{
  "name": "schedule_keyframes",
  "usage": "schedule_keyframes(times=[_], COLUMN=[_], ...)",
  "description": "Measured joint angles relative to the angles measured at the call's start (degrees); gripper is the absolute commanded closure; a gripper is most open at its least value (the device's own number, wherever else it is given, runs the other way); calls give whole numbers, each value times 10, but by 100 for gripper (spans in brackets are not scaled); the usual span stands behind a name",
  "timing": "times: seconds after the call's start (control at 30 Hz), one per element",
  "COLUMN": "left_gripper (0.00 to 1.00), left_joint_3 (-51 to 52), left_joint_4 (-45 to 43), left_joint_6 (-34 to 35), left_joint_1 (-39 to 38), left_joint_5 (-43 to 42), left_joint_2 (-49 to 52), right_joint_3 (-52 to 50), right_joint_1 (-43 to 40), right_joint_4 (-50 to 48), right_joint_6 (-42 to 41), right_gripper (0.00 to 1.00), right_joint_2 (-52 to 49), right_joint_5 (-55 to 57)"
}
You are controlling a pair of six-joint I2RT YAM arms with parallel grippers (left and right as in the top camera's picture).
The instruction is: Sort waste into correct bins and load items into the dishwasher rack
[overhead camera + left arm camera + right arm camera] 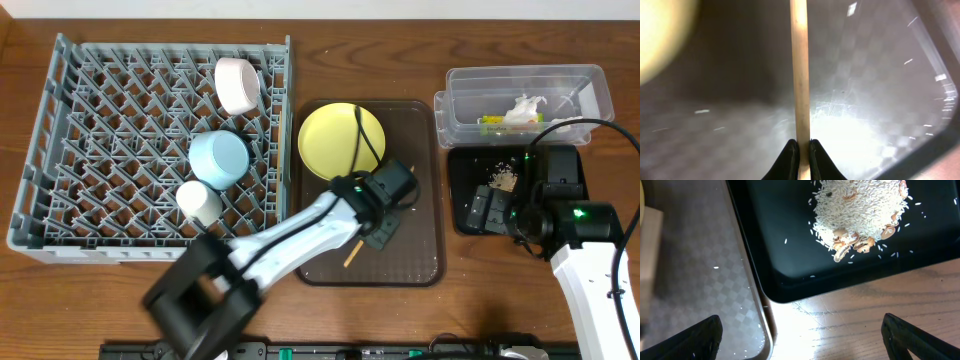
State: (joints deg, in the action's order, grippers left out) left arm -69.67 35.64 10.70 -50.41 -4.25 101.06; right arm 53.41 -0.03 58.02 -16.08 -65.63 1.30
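My left gripper point(382, 228) is low over the brown serving tray point(420, 250), shut on a wooden chopstick point(352, 255). In the left wrist view the jaws point(801, 150) pinch the chopstick point(800, 75), which runs straight ahead; the yellow plate point(660, 35) blurs at top left. The yellow plate point(340, 138) lies at the tray's back. My right gripper point(488, 210) is open and empty over the black tray's point(560, 165) near left corner. Its jaws point(800, 335) straddle bare wood beside the rice crumbs point(860, 210). The clear tub point(590, 80) holds white tissue point(525, 108) and the yellow-green wrapper point(490, 122).
The grey dishwasher rack point(100, 120) at left holds a white bowl point(238, 85), a light blue bowl point(220, 158) and a small white cup point(200, 202). The brown tray's rim point(747, 280) runs close beside the black tray point(780, 255). Rice crumbs point(503, 180) lie in the black tray.
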Motion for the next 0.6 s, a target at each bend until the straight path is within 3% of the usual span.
schedule_keyframes(times=[0.2, 0.6], left_gripper=[89, 89], left_joint_3=[0, 0], left_joint_4=[16, 11], left_joint_6=[0, -2], left_joint_1=[52, 256], left_joint_5=[83, 130], left_joint_2=[-103, -124], right_joint_3=[0, 0], right_joint_1=[0, 0], right_joint_4=[0, 0], right_joint_6=[0, 0], right_gripper=[1, 1], right_joint_2=[0, 0], right_joint_5=[0, 0])
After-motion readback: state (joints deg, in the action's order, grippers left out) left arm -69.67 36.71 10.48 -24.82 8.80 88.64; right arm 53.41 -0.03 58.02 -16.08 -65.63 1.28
